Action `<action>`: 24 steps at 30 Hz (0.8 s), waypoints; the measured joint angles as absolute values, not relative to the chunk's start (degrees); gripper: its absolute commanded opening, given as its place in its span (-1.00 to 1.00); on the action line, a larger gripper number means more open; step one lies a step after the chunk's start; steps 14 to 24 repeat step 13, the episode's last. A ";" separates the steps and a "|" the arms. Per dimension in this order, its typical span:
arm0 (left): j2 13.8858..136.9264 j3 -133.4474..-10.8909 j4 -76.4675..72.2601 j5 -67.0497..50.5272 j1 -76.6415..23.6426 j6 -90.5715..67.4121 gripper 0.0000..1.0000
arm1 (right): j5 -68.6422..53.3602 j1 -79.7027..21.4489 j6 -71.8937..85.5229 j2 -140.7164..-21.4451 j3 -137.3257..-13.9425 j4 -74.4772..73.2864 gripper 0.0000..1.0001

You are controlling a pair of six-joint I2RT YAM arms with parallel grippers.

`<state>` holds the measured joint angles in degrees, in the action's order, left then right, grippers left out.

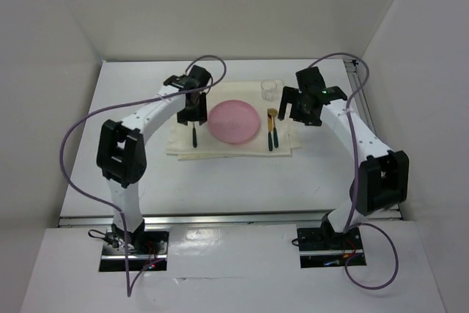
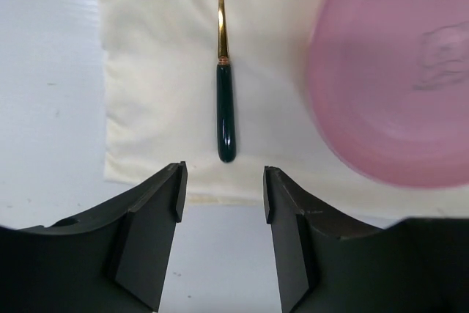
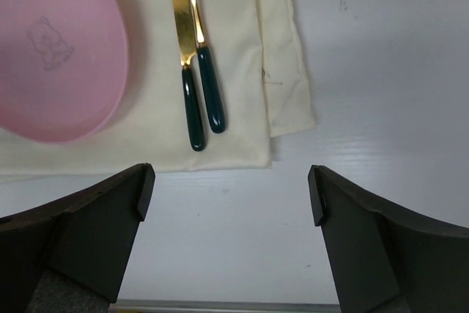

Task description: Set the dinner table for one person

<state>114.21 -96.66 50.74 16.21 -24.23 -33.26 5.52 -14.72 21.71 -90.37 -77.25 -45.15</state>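
A pink plate (image 1: 234, 121) sits in the middle of a cream cloth mat (image 1: 220, 148) on the white dinner table (image 1: 132, 108). A gold fork with a dark green handle (image 1: 194, 137) lies on the mat left of the plate. A gold knife and spoon (image 1: 272, 133) lie side by side right of it. A clear glass (image 1: 270, 90) stands on the mat's back right part. My left gripper (image 1: 193, 116) hovers open and empty over the fork (image 2: 226, 108). My right gripper (image 1: 292, 108) hovers wide open and empty by the knife (image 3: 192, 108) and spoon (image 3: 210, 97).
The mat's right edge is folded double (image 3: 282, 71). A metal rail (image 1: 220, 218) runs along the table's near edge and another along the right side (image 1: 359, 86). White walls enclose the table on the left, back and right.
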 measured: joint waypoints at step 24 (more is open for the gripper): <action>70.13 -80.53 36.45 24.01 -24.23 -32.49 0.98 | 13.28 -13.47 27.42 -75.24 -73.21 -41.52 1.00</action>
